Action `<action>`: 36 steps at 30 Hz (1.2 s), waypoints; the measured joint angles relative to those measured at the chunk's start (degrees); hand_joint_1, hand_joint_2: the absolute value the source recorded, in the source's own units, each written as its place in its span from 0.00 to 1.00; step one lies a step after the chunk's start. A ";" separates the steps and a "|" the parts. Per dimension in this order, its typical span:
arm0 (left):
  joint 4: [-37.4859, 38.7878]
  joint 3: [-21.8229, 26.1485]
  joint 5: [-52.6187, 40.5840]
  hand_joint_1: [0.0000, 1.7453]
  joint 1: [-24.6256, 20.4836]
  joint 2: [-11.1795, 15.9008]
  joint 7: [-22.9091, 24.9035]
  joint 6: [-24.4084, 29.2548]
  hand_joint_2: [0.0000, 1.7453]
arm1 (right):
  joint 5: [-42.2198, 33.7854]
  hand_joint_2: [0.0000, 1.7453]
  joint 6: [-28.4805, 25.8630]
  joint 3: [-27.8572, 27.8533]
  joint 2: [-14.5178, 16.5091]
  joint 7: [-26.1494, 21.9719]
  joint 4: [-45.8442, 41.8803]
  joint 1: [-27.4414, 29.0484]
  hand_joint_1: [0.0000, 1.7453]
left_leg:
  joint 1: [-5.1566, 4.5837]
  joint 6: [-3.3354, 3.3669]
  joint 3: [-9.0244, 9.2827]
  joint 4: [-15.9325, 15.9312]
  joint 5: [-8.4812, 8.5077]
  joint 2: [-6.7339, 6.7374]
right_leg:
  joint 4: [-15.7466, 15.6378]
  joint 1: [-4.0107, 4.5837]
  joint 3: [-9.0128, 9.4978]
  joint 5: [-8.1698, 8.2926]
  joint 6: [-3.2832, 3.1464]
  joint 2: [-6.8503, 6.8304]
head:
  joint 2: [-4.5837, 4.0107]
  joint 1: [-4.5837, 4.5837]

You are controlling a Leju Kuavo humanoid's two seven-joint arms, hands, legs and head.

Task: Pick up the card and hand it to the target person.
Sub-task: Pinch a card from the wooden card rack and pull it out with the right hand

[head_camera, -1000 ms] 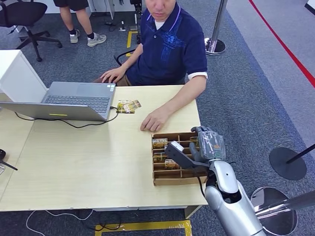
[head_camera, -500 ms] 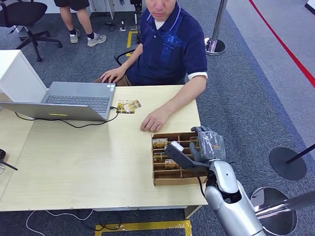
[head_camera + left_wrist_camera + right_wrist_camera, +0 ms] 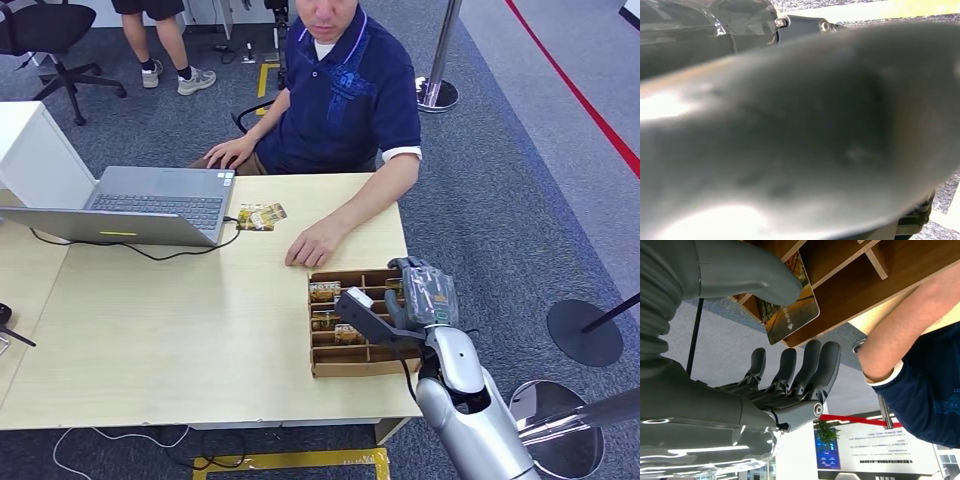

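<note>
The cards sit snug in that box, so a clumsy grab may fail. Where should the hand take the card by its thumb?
Probably by the card's exposed edge, which sticks up out of the wooden tray. Come from above the open compartment, thumb on one face and fingers on the other: the dividers block its sides.

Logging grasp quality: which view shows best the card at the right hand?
The right wrist view: the card sticks out of the box just past the thumb, its print readable, the fingers apart from it. In the head view the right hand covers that corner of the box. The left wrist view is a dark blur.
</note>
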 joint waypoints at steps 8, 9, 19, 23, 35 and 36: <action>0.00 0.00 0.00 0.00 0.00 0.00 -0.02 -0.01 0.00 | 0.00 1.00 -0.02 -0.02 0.00 -0.02 -0.01 0.27 0.52 | 0.00 0.00 0.00 0.00 0.00 0.00 | 0.00 0.00 0.00 0.00 0.00 0.00 | 0.00 0.00; 0.00 0.00 0.00 0.00 0.00 0.00 -0.02 -0.02 0.00 | 0.00 1.00 -0.02 -0.02 0.00 -0.02 -0.01 0.29 0.52 | 0.00 0.00 0.00 0.00 0.00 0.00 | 0.00 0.00 0.00 0.00 0.00 0.00 | 0.00 0.00; 0.01 0.50 0.00 0.00 0.01 0.00 -0.02 -0.04 0.00 | 0.00 1.00 -0.02 -0.02 0.00 -0.08 -0.01 0.31 0.61 | 0.00 0.00 0.00 0.00 0.00 0.00 | 0.00 0.00 0.00 0.01 -0.01 0.00 | 0.00 0.00; 0.00 0.61 0.00 0.00 0.01 -0.01 -0.02 -0.04 0.00 | 0.00 1.00 -0.02 -0.02 0.00 -0.11 -0.01 0.31 0.61 | 0.00 0.00 0.00 0.00 0.00 0.00 | 0.00 0.00 0.00 0.01 -0.01 0.00 | 0.00 0.00; 0.00 0.94 0.00 0.00 0.02 -0.04 -0.03 -0.07 0.00 | 0.00 1.00 0.00 -0.02 0.00 -0.13 -0.01 0.34 0.70 | 0.00 0.00 0.00 0.00 0.00 0.00 | 0.00 0.00 0.00 0.01 -0.01 0.00 | -0.01 0.00; 0.00 0.94 0.00 0.00 0.02 -0.04 -0.03 -0.08 0.00 | 0.00 1.00 -0.01 -0.02 0.00 -0.13 -0.01 0.35 0.75 | 0.00 0.00 0.00 0.00 0.00 0.00 | 0.00 0.00 0.00 0.01 -0.02 0.00 | -0.01 0.00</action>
